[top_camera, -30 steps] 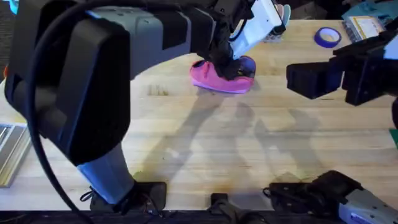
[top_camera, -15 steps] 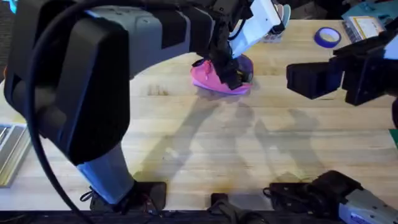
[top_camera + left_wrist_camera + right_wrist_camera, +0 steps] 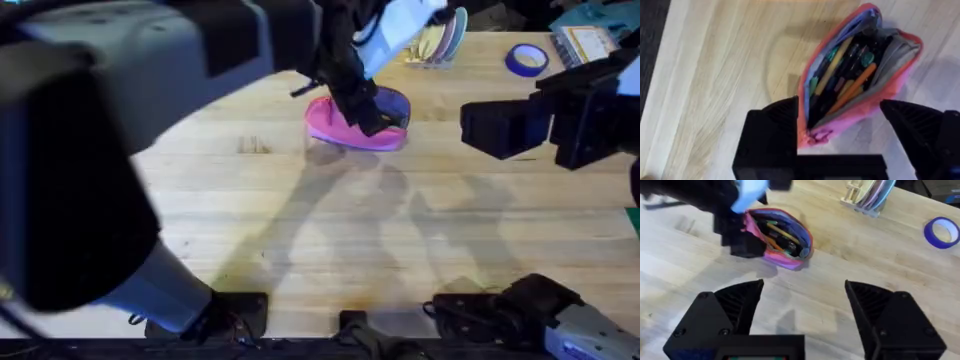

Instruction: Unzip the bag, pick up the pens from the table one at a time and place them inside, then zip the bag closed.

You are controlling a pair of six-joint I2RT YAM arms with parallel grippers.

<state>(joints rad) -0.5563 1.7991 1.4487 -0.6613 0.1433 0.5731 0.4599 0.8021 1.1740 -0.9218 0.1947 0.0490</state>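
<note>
The table is a big top of pale wood planks, and a lot of its left side is hidden in the overhead view by the left arm, which rises close under the camera and looks huge, dark and blurry. That arm reaches out to the far middle of the table, where the left gripper hangs right over the bag and covers part of it from above. In the left wrist view the left gripper has its two black fingers wide apart, one on each side of the bag's near end, and I cannot tell if they touch the cloth. The right gripper is held up over bare wood, well apart from the bag, with its jaws wide open and nothing between them. The bag is a bright pink pouch lying on the table with its zipper open, so the blue lining shows. Inside it lie the pens, many packed close together, some orange, yellow, green and dark; they are too crowded to count. At the far edge of the table stands a small rack holding thin colored pieces, partly covered by the left arm in the overhead view. Near it, off to the right, lies a roll of blue tape.
</note>
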